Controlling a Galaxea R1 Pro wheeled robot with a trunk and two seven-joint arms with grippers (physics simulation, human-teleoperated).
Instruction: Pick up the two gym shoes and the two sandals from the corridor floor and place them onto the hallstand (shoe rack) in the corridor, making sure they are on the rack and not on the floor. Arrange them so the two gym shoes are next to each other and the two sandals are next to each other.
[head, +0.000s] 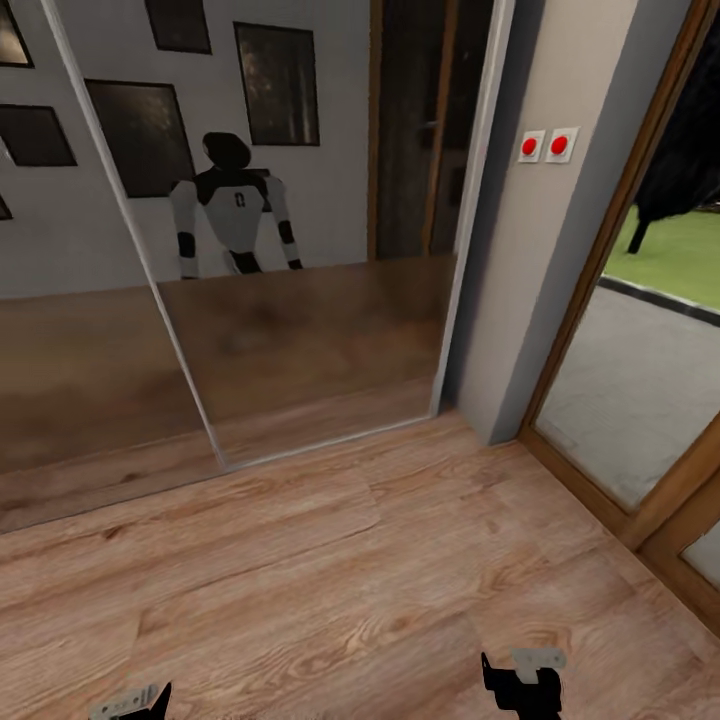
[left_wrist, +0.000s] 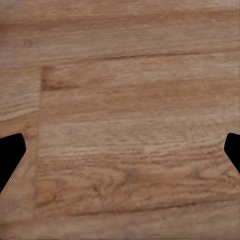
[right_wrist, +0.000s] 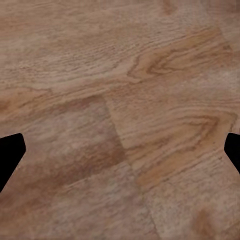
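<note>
Both hands spread over lengthwise-grained corridor floor (head: 330, 560).

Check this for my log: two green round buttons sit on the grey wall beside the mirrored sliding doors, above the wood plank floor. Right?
Not quite: the two round buttons are red, not green, as the head view shows. They do sit on the grey wall beside the mirrored sliding doors, above the wood plank floor.

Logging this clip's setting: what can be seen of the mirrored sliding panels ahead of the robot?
The mirrored sliding panels stand upright on the wood plank floor, running from the head view's left edge to a grey wall with two red buttons. Thin pale frame strips edge them, and one strip divides the two panes. The glass looks clean and reflects the floor, a wall of dark framed pictures, a dark door and the white-and-black robot itself. Nothing leans against them.
</note>
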